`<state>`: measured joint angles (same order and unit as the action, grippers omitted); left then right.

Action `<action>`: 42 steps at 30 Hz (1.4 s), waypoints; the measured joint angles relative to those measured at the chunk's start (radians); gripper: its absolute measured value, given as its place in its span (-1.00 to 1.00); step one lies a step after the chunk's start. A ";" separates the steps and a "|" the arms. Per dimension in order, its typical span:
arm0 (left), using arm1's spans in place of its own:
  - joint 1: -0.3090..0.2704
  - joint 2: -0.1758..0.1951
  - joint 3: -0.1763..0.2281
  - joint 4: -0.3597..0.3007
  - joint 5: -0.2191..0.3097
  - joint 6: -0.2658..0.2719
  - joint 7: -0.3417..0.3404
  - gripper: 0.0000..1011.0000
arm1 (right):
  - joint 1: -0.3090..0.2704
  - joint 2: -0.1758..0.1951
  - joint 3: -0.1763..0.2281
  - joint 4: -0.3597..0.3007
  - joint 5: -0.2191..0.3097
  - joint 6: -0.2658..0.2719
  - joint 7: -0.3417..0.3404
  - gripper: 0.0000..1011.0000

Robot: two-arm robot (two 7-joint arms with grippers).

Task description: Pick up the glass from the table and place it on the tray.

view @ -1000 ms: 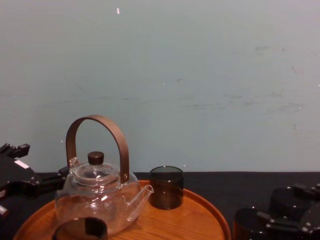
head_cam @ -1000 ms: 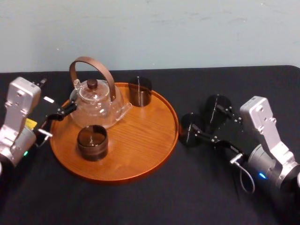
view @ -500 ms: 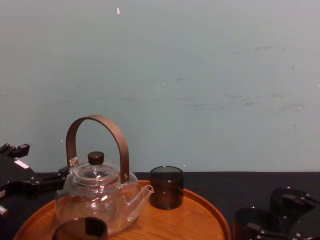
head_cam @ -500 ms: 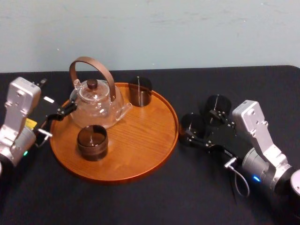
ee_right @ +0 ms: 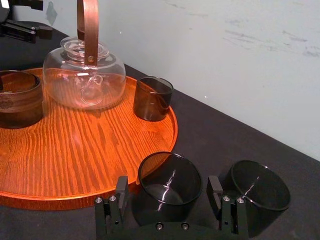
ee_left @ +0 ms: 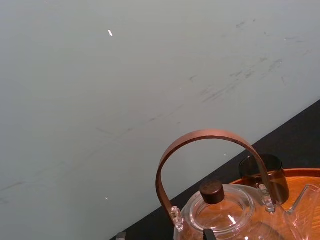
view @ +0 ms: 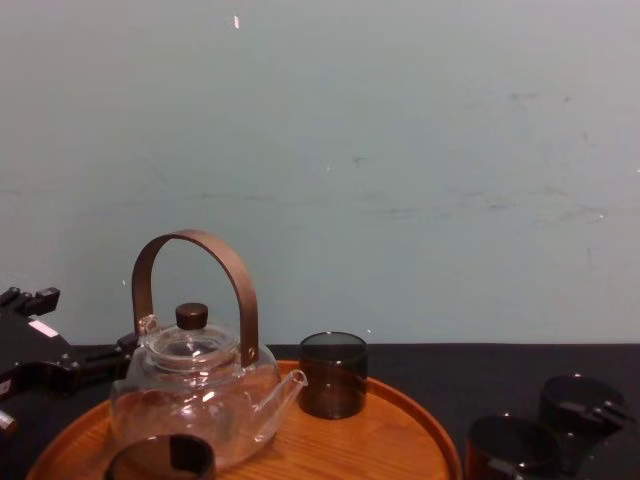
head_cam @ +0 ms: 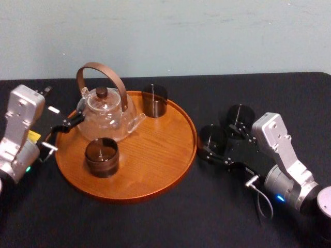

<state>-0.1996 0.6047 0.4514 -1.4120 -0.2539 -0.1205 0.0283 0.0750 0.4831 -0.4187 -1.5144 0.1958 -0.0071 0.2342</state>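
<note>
In the head view the flat matte black table [head_cam: 155, 222] carries the large round orange-brown wooden tray [head_cam: 192, 151] left of centre. The task's dark smoky glass [head_cam: 210, 135] stands upright on the table just off the tray's right rim, with a second dark glass [head_cam: 241, 114] close behind it toward the far edge. The right gripper [head_cam: 214, 143] straddles the first glass, jaws spread wide. On the tray, a clear glass teapot with a brown arched handle [head_cam: 106, 111] sits at the far left, a third smoky glass [head_cam: 154, 101] at the far rim, and a squat brown cup [head_cam: 102, 156] near the front; the right half of the wood is bare. The left gripper [head_cam: 62, 133] rests open by the tray's left rim. The right wrist view shows the fingers [ee_right: 120, 194] on either side of the glass [ee_right: 170, 181], small gaps showing, and the tray's rim [ee_right: 170, 131] just beside it. The chest view shows both glasses [view: 508, 447] low at the right, beyond the tray's edge [view: 425, 432]. The left wrist view looks over the teapot [ee_left: 215, 215].
</note>
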 joint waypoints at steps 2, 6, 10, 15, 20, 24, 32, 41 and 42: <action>0.000 0.000 0.000 0.000 0.000 0.000 0.000 0.98 | -0.001 -0.002 0.003 0.001 -0.002 0.001 0.003 0.98; 0.000 0.000 0.000 0.000 0.000 0.000 0.000 0.98 | -0.002 -0.008 0.008 0.004 -0.008 0.002 0.012 0.98; 0.000 0.000 0.000 0.000 0.000 0.000 0.000 0.98 | -0.003 -0.017 0.012 0.010 -0.015 0.003 0.021 0.98; 0.000 0.000 0.000 0.000 0.000 0.000 0.000 0.98 | -0.004 -0.030 0.021 0.024 -0.019 0.004 0.032 0.98; 0.000 0.000 0.000 0.000 0.000 0.000 0.000 0.98 | -0.007 -0.038 0.031 0.032 -0.021 0.003 0.042 0.98; 0.000 0.000 0.000 0.000 0.000 0.000 0.000 0.98 | -0.010 -0.047 0.042 0.039 -0.018 0.002 0.054 0.98; 0.000 0.000 0.000 0.000 0.000 0.000 0.000 0.98 | -0.019 -0.066 0.070 0.053 -0.005 -0.002 0.079 0.98; 0.000 0.000 0.000 0.000 0.000 0.000 0.000 0.98 | -0.020 -0.087 0.090 0.080 -0.007 -0.005 0.093 0.98; 0.000 0.000 0.000 0.000 0.000 0.000 0.000 0.98 | -0.019 -0.089 0.092 0.083 -0.007 -0.006 0.094 0.98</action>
<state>-0.1995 0.6047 0.4514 -1.4120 -0.2539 -0.1205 0.0283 0.0555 0.3942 -0.3270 -1.4315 0.1888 -0.0126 0.3286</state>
